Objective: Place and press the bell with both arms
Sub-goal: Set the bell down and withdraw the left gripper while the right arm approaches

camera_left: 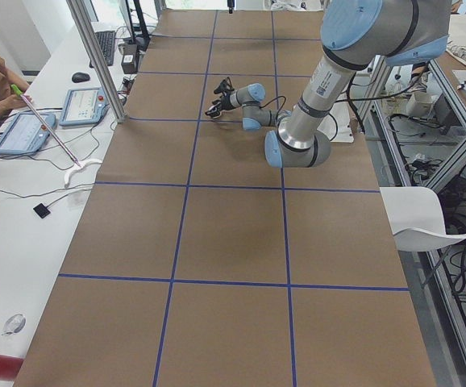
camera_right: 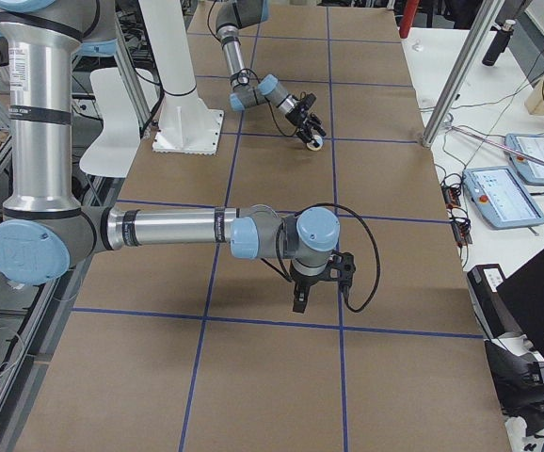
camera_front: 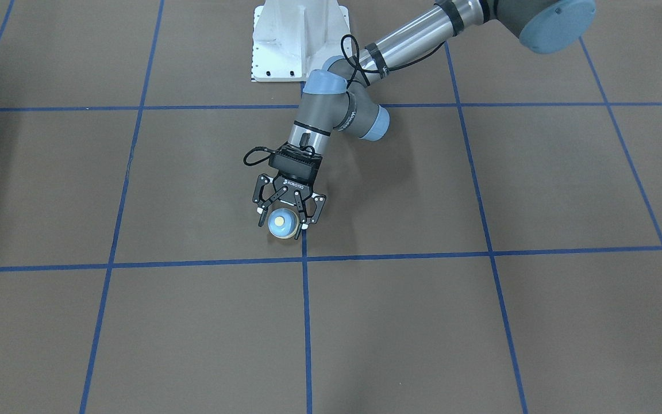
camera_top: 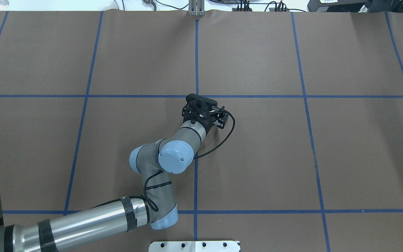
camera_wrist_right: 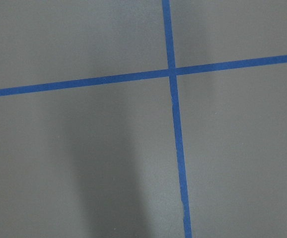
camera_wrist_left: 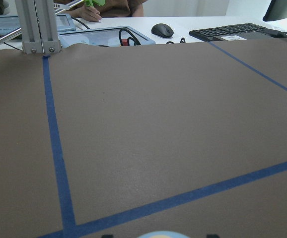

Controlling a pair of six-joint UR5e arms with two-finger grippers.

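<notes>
The bell (camera_front: 284, 229) is a light-blue dome with a cream button, low over or on the brown table just above a blue tape crossing. My left gripper (camera_front: 283, 224) is opening around it, one finger on each side. The far arm in the exterior right view shows the same thing (camera_right: 312, 135). The dome's top edge peeks into the left wrist view (camera_wrist_left: 158, 235). From overhead the wrist hides the bell. My right gripper (camera_right: 298, 303) points down over bare table nearer that camera, and it is open.
The white pedestal (camera_front: 299, 40) stands at the robot's side of the table. An aluminium post (camera_top: 196, 8) rises at the far edge. Behind it is a desk with tablets, a mouse and a keyboard (camera_wrist_left: 233, 30). Blue tape lines grid the brown table.
</notes>
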